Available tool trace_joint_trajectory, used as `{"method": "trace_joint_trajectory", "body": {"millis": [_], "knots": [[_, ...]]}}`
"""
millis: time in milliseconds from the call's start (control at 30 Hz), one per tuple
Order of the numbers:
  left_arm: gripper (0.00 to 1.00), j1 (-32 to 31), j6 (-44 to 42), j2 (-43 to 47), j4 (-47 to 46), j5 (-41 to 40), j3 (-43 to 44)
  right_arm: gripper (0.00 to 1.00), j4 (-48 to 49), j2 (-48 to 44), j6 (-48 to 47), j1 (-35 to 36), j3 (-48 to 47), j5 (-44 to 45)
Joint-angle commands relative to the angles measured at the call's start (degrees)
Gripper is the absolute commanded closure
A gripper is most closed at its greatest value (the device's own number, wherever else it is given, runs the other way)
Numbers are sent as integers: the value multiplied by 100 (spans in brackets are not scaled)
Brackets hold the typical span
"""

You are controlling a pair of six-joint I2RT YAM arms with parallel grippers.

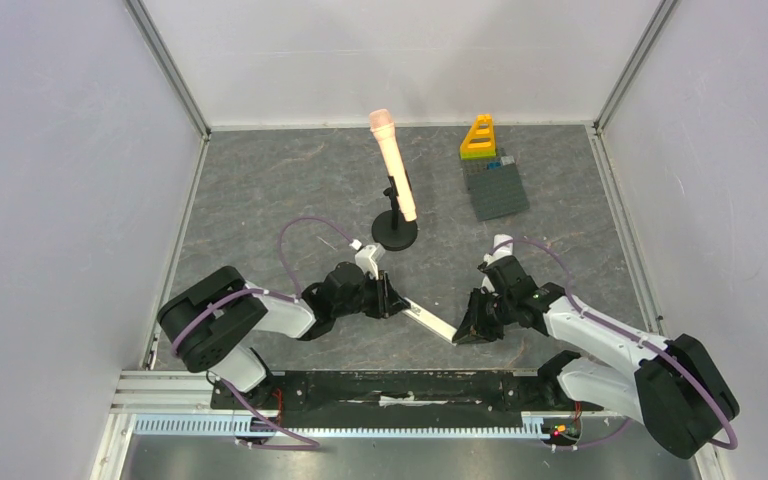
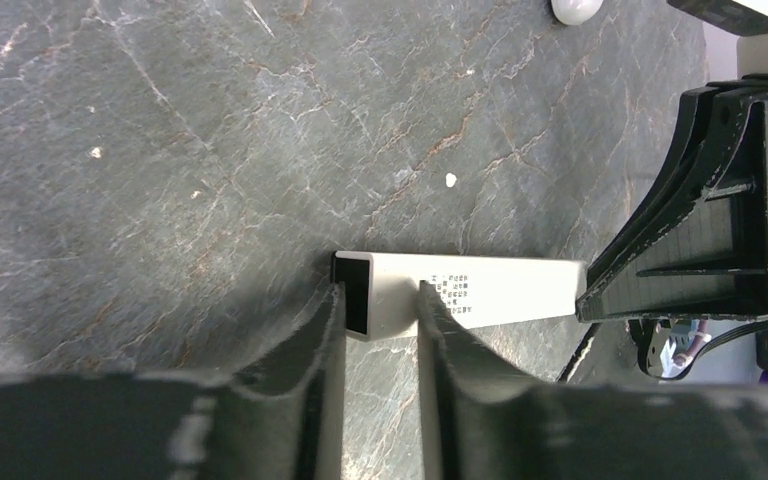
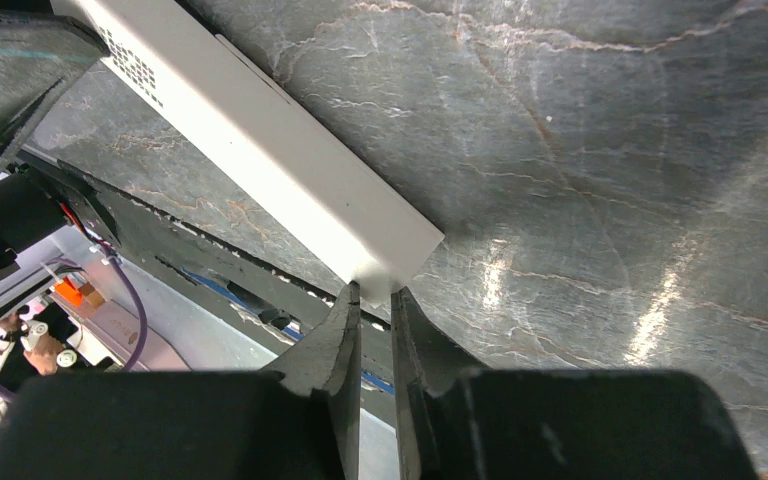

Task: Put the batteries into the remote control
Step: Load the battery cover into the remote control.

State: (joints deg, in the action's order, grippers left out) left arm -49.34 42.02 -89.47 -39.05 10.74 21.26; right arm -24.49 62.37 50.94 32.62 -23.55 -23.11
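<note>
Top view: the white remote spans lower centre between both arms, over the grey worktop. Left wrist alone shows its dark open end, the left gripper narrowly parted there. Right wrist: the right gripper, nearly closed, pinches the remote's corner, bottom centre.

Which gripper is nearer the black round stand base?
Left. The left gripper sits just nearside of the stand base; the right gripper, holding the remote, is farther right.
</note>
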Motion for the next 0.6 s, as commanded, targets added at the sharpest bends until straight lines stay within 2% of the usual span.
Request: {"method": "trace_joint_trajectory", "body": {"millis": [0, 133, 267, 333, 467, 567], "knots": [[77, -304, -204, -232, 708, 933, -108, 92, 692, 217, -203, 14, -36, 756], [93, -304, -133, -353, 618, 994, -122, 91, 731, 249, -193, 15, -54, 745], [92, -304, -29, -366, 633, 860, -126, 82, 618, 146, -241, 8, -45, 859], [86, -300, -27, -277, 775, 728, -90, 69, 486, 14, -296, -1, -62, 950], [63, -304, -142, 41, 1308, 476, 129, 47, 217, -405, -434, -36, -220, 1084], [53, -304, -369, 299, 1852, 259, 481, 36, -104, -692, -614, -52, -471, 1166]]}}
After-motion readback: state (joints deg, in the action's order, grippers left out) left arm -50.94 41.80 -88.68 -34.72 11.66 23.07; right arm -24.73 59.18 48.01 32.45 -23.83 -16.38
